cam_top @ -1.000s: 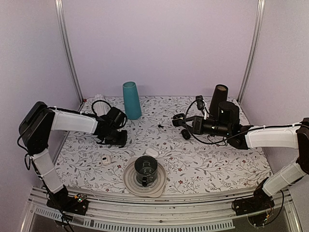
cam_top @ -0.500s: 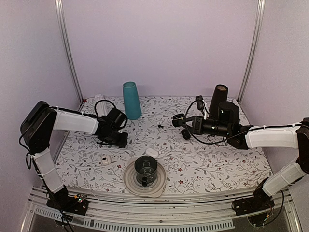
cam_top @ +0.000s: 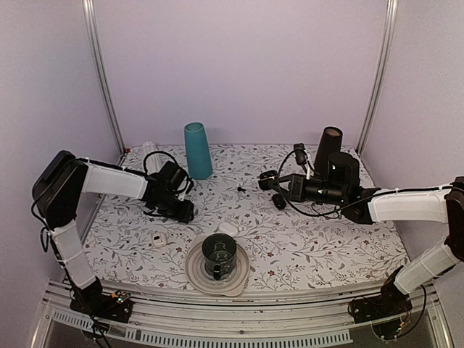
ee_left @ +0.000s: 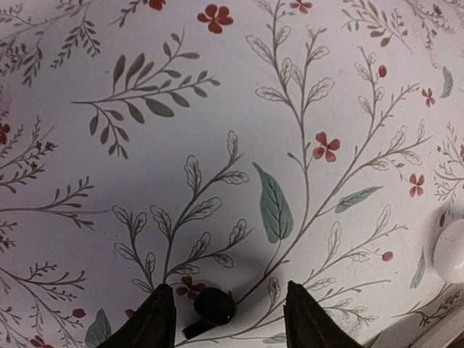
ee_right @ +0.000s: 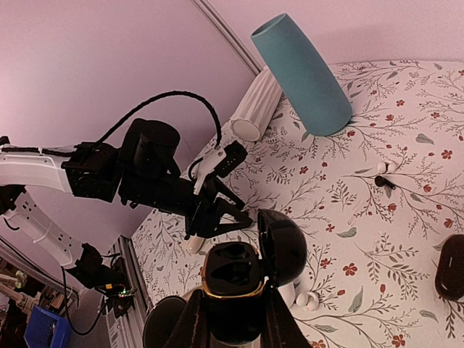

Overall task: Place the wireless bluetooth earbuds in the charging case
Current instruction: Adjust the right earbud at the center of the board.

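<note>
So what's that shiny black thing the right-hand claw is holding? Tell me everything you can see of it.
It is the charging case, a small rounded pod of glossy black plastic. Its domed lid is flipped open and stands up on the hinge at one side. A thin gold-coloured rim rings the opening. The inside is too dark to tell what it holds. The right gripper pinches it from both sides, one of its fingers on each flank, holding it above the floral tablecloth.

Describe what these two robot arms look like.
Both the left arm and the right arm have white tubular links joined by chunky black joints. The left gripper and the right gripper are black, each with two tapered fingers. A thin black cable loops over each wrist.
</note>
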`<state>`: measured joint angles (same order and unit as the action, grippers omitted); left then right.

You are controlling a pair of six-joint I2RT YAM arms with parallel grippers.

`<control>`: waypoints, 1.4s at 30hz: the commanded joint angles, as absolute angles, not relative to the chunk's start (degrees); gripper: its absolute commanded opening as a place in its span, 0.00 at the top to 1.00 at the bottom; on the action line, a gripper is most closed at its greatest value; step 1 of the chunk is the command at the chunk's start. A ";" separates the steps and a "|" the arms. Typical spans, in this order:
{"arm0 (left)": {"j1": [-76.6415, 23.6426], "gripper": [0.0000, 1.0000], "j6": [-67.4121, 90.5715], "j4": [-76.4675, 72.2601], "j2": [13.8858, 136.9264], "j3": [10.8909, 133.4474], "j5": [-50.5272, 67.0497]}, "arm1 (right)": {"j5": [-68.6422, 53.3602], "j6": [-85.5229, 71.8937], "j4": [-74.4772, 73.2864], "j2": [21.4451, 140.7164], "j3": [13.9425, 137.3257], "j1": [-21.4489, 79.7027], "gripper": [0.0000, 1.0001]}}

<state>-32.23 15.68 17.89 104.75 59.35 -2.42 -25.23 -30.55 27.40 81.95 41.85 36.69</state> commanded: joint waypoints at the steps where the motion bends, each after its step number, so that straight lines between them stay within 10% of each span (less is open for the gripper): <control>1: -31.19 0.48 16.35 17.99 105.11 58.74 1.46 | -25.40 -29.73 28.53 81.38 42.84 36.47 0.96; 42: -33.79 0.55 18.49 24.38 107.28 63.84 -4.75 | -25.14 -29.72 28.53 80.05 41.95 36.47 0.96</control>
<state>-34.06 20.36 22.46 105.49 62.22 -4.29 -25.61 -30.52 27.40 81.84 41.85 36.69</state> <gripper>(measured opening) 0.454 0.177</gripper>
